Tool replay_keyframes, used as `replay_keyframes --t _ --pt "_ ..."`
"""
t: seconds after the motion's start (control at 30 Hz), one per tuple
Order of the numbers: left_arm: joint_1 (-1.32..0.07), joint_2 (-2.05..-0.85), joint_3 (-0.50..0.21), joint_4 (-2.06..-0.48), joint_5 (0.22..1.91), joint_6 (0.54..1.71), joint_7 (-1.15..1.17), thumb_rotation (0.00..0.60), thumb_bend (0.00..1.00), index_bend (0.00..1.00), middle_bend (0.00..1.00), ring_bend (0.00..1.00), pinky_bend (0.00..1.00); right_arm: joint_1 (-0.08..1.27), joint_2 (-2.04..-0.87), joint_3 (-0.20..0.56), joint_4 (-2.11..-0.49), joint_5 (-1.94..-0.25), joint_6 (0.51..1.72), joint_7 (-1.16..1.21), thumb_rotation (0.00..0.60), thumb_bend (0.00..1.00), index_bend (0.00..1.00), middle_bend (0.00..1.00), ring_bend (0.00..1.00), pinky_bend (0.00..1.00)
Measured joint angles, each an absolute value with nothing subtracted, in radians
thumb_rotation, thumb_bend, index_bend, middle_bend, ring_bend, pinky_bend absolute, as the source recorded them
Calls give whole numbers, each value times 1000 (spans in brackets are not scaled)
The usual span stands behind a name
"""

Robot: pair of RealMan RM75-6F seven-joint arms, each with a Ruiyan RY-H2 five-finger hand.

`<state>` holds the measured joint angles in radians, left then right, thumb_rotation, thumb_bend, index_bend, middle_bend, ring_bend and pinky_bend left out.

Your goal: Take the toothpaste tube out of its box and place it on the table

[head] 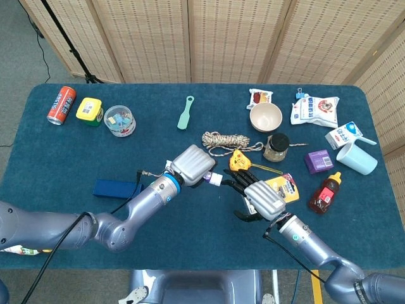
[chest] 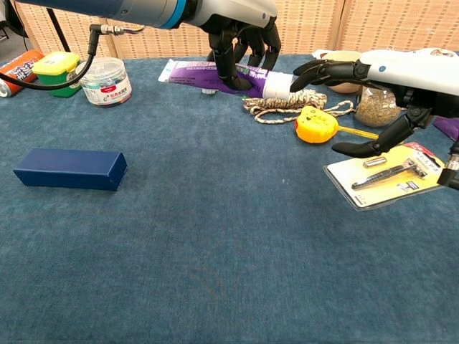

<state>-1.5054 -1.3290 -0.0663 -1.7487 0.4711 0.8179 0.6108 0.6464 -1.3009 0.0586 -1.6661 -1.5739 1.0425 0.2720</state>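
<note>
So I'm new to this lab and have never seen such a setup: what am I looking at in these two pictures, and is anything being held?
It is a robot with two grey arms, each ending in a five-finger hand, steered by a person. The head view looks down from above the table; the chest view looks across it from low down. Both are the robot's own cameras.

The left hand holds a purple toothpaste tube by its middle, raised off the blue table. The right hand is open, fingertips reaching to the tube's white cap, though touch is hard to judge. The dark blue box lies apart, nearer the camera.

Close by lie a rope coil, a yellow tape measure and a packaged razor. Cans, a bowl and cartons sit farther back.
</note>
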Motion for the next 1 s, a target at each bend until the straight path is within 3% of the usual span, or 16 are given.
replay_keyframes --t 0.3,0.63,1.0 --pt "-1498 -1329 -68 -1756 476 827 620 600 923 618 607 642 600 644 -1303 62 -1663 -1568 1049 268 600 369 107 0 0 0" --pt "-1476 -1317 -67 -1769 506 842 615 600 915 618 606 641 600 618 -1277 63 -1664 -1559 1088 293 600 369 5 0 0 0" --pt "-1430 -1305 -67 -1783 561 889 602 600 898 618 607 641 600 582 -1268 65 -1655 -1540 1128 391 600 370 0 0 0 0"
